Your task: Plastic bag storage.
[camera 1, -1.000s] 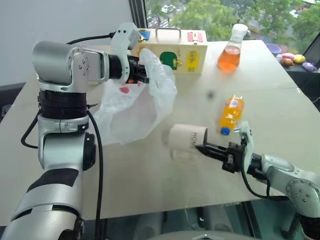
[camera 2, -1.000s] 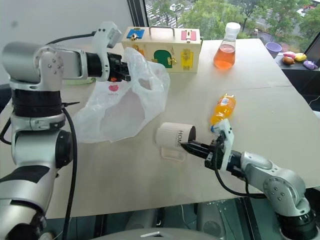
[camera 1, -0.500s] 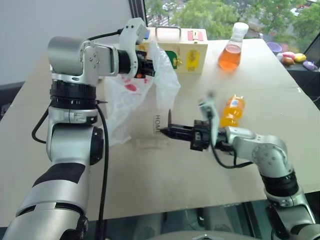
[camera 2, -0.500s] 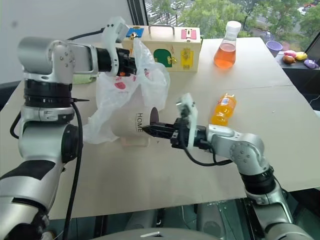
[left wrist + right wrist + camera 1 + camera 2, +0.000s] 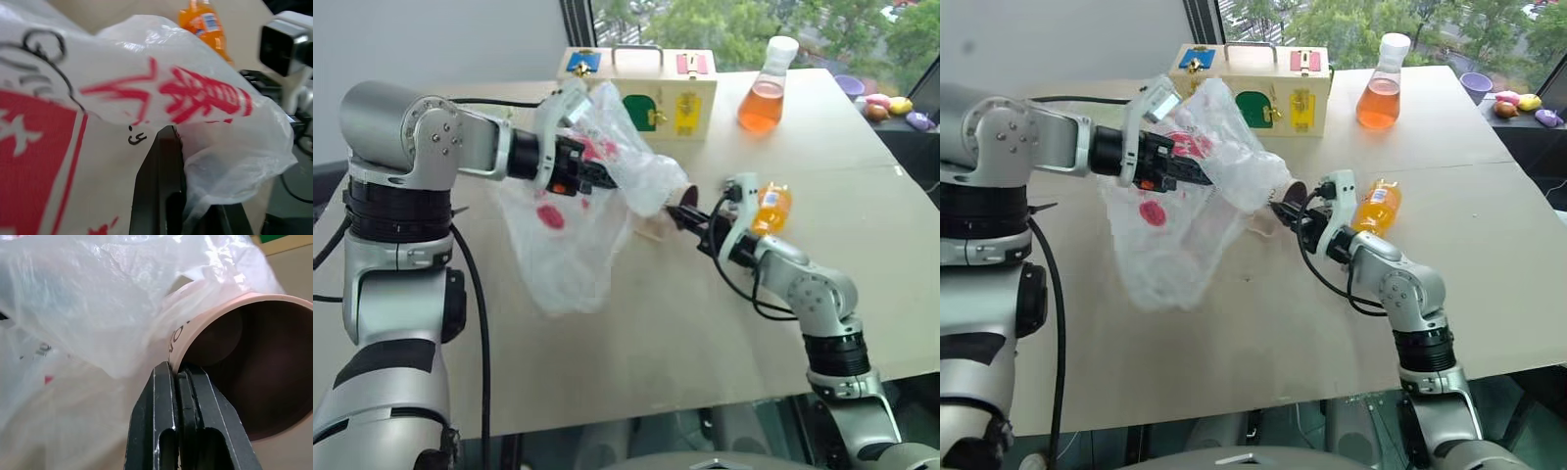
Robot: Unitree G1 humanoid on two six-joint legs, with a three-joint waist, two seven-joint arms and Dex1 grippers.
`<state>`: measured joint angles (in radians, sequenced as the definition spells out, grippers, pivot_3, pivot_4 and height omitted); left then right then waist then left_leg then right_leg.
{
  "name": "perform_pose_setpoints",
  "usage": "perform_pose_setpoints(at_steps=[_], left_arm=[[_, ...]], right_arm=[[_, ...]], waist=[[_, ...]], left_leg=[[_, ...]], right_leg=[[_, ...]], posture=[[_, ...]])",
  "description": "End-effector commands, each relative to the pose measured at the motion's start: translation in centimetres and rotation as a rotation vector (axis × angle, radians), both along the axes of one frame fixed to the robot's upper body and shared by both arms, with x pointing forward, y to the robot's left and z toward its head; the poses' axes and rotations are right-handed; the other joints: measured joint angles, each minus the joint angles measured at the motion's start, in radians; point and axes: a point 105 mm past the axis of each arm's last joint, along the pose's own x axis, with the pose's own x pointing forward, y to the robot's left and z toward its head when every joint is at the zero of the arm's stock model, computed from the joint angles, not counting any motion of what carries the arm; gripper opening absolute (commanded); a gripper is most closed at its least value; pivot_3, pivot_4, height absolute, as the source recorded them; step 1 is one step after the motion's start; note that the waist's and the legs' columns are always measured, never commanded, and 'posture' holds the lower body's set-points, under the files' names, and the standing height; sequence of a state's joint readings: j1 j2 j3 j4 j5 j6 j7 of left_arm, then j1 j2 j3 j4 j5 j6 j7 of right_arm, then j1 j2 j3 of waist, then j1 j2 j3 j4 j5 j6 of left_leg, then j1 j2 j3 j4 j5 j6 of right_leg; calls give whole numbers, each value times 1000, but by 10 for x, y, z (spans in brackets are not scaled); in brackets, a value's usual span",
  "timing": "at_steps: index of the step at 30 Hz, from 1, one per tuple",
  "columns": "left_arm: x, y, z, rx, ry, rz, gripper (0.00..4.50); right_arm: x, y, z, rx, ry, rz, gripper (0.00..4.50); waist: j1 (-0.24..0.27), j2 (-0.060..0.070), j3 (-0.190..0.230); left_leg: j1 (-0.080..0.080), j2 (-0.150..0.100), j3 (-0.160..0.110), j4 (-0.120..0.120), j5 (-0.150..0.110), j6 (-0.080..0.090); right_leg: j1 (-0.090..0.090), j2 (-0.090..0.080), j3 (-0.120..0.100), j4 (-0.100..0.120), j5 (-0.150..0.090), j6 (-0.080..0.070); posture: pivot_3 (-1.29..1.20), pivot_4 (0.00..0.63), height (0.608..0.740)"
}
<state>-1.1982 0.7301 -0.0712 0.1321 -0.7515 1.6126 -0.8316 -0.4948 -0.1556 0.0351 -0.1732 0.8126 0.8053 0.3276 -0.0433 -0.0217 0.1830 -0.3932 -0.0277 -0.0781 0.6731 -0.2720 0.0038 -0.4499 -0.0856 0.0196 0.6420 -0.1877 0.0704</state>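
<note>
Plastic bag (image 5: 573, 230): thin, crinkled, translucent white, red lettering, hanging above the desk (image 5: 636, 333), clamped in my left hand (image 5: 597, 176). Mug (image 5: 244, 372): rim pinched by my right hand (image 5: 1285, 212); right wrist view reveals its dark interior.

My light table (image 5: 636, 333) carries a wooden box (image 5: 651, 93) at the far edge; right of the box stands a flask (image 5: 766, 93), nearer lies an orange bottle (image 5: 771, 208).

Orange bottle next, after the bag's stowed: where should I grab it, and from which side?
Grip the orange bottle across its mid-body, coming down from above. It lies on its side on the table, cap toward the robot, so the round flanks are exposed; the right hand is nearest.
</note>
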Motion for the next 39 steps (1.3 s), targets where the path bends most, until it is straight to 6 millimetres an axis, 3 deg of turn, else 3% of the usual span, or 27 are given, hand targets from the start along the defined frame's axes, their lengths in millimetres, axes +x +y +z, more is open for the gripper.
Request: perform_pose_setpoints(at_steps=[1,4,7,12,16,18,20,25,29,35,39], left_arm=[[-3,-12,36,-131,-49,-43,0],[-3,-16,39,-154,-42,-47,0],[4,-6,29,-111,-40,27,0],[7,13,14,-56,-32,113,0],[9,25,13,-65,-30,167,0],[8,28,12,-73,-26,173,0],[6,24,10,-78,-19,150,0],[4,3,20,-165,-17,80,0],[3,0,25,-174,-28,75,0],[10,12,22,-165,-32,165,0],[11,12,19,-169,-30,173,0]], right_arm=[[-8,15,33,49,-104,69,40],[-12,22,43,87,-118,112,40],[-24,19,57,129,-143,186,40],[-32,-8,59,124,-155,178,40],[-27,-37,51,105,-140,82,40],[-29,-42,49,101,-134,76,40],[-34,-36,49,114,-132,109,40],[-37,5,42,121,-109,206,40],[-40,30,33,70,-110,280,40],[-49,23,30,45,-136,316,40],[-68,25,31,49,-149,441,40]], waist=[[0,0,0],[-5,0,0],[-6,0,0],[-1,0,0],[3,0,0],[2,0,0],[-1,0,0],[-3,0,0],[-1,0,0],[2,0,0],[1,0,0]], left_leg=[[0,0,0,1,0,0],[2,0,0,1,0,0],[4,0,0,1,0,0],[3,-1,1,1,1,-1],[3,-1,1,1,0,0],[3,-1,1,1,0,0],[3,-1,2,1,0,0],[5,0,2,0,0,0],[6,-1,3,1,0,0],[5,-1,2,0,2,-3],[5,-1,2,0,2,-3]], right_leg=[[0,0,0,0,0,0],[1,0,1,2,0,0],[1,0,3,3,0,0],[1,0,4,2,0,0],[1,0,3,2,0,0],[1,0,3,2,0,0],[1,0,3,1,0,0],[2,1,4,3,0,0],[2,0,5,3,0,0],[2,0,5,2,0,0],[2,0,5,2,0,0]], posture=[[0,150,740],[0,150,740],[0,150,740],[0,150,740],[0,150,740],[0,150,740],[0,150,740],[0,150,740],[0,150,740],[0,150,740],[0,150,740]])
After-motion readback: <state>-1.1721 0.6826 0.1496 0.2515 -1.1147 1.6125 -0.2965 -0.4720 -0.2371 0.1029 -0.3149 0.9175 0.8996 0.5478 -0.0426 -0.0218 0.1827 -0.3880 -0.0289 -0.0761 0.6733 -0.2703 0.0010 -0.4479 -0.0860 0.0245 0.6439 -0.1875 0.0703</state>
